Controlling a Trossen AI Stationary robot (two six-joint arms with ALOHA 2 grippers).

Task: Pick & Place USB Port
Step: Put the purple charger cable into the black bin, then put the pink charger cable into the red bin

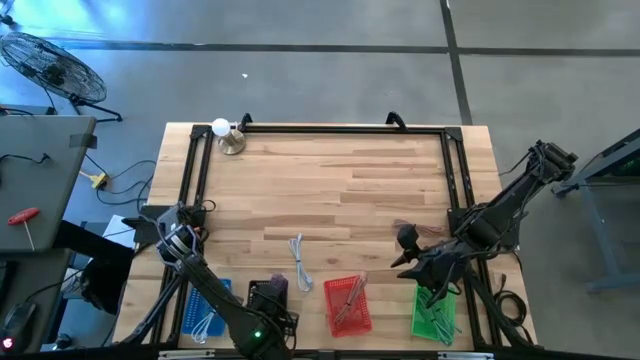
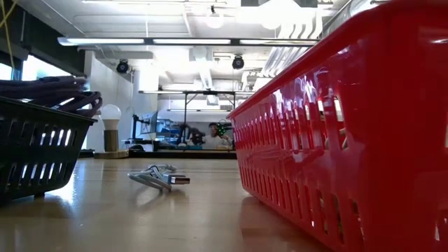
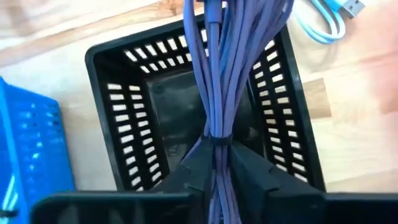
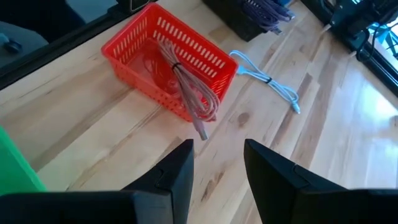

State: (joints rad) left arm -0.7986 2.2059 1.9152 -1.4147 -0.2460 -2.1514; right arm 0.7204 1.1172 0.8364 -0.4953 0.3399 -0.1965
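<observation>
One purple cable (image 3: pixel 217 81) is pinched in the left gripper (image 3: pixel 214 165) over the black basket (image 3: pixel 112 118); right gripper (image 4: pixel 217 165) waits, fingers apart, empty. Risk: loops catching the rim, spilling outside.

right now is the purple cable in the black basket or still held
Still held: the left tool is shut on the purple cable, whose bundle hangs over the open black basket, not resting inside it.
</observation>
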